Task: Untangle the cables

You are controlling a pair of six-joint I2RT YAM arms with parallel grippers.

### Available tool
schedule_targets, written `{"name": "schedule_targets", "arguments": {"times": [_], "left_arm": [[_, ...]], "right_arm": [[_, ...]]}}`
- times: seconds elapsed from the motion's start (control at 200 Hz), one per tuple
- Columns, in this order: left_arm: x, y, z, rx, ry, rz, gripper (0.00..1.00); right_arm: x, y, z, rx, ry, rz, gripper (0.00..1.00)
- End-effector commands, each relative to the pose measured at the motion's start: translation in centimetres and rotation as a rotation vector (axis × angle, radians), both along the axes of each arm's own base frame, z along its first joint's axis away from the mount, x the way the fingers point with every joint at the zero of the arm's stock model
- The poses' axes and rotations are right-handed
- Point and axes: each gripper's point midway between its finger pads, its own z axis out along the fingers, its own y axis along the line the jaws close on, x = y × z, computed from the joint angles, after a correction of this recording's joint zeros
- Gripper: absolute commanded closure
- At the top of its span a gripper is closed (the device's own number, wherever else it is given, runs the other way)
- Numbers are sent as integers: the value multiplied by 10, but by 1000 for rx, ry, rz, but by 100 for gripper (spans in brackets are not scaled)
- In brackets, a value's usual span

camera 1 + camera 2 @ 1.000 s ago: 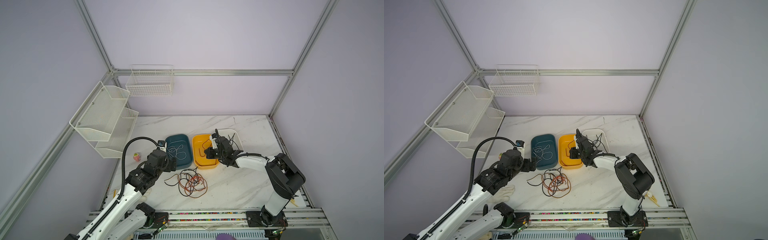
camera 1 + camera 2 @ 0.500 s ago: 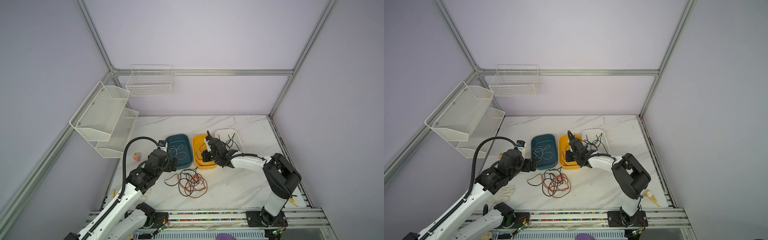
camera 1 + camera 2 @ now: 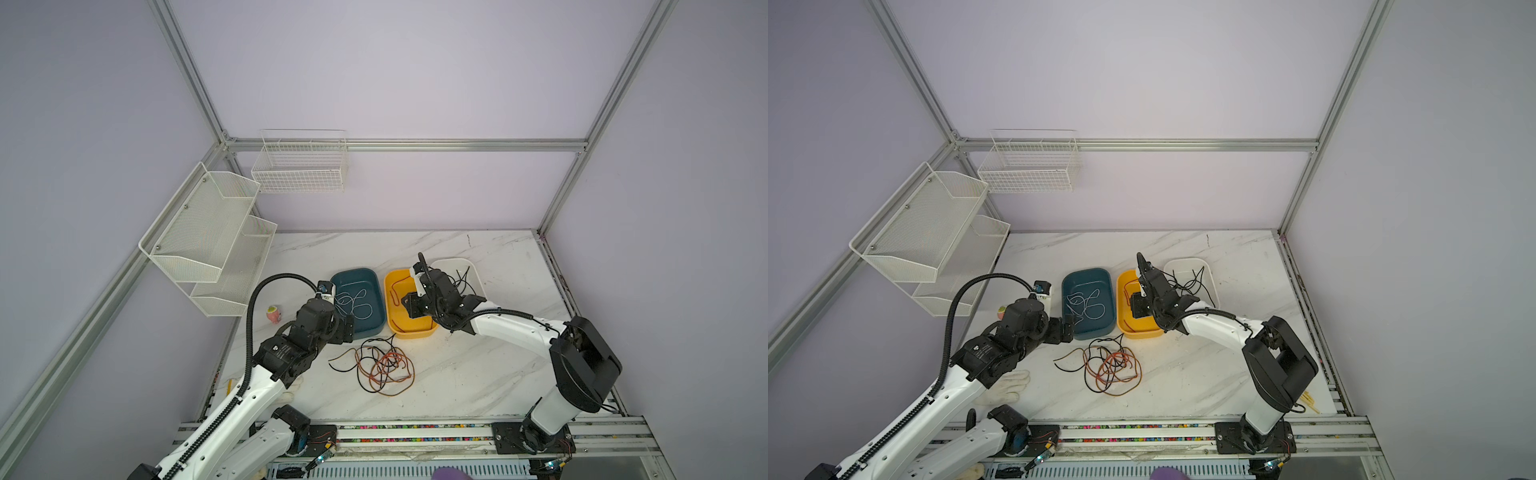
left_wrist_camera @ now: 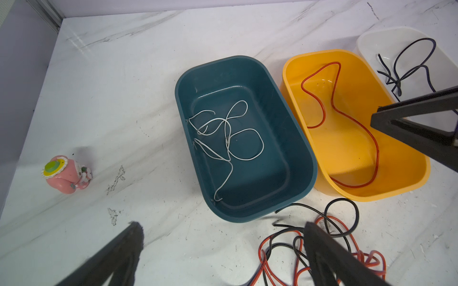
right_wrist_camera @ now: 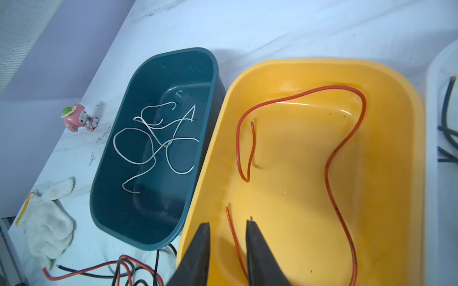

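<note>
Cables (image 3: 384, 365): red one (image 5: 326, 170) in yellow bin (image 5: 396, 173). Right gripper (image 5: 228, 222) part open, left gripper (image 4: 222, 224) wide; both empty. Next: grab strand, lower middle.

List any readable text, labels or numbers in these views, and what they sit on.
No text reads clearly in any view.
Black joint housing on the left arm: faint white print, too small to read.
Teal bin, yellow bin, white bin, pink toy: no markings visible.
</note>
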Motion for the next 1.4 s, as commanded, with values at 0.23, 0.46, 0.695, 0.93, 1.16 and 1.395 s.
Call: {"name": "schedule_targets", "arguments": {"times": [0.23,0.46,0.695,0.93,1.16,1.395], "left_arm": [[5,-4,20,-29,-43,-14,0],[-17,-26,13,-257,61,-31,0],[-44,-36,-31,-409,263,39,0],[-59,-39,-71,-476,405,124,0],[-65,-23,-93,-462,425,242,0],[-57,-13,-103,-412,398,292,1]], "right_arm": [[-39,18,53,95,-98,135,41],[-78,23,56,116,-115,251,28],[-92,15,55,101,-151,252,25],[-96,9,54,101,-170,234,23],[-99,2,50,99,-178,219,23],[-98,3,44,95,-172,216,23]]}}
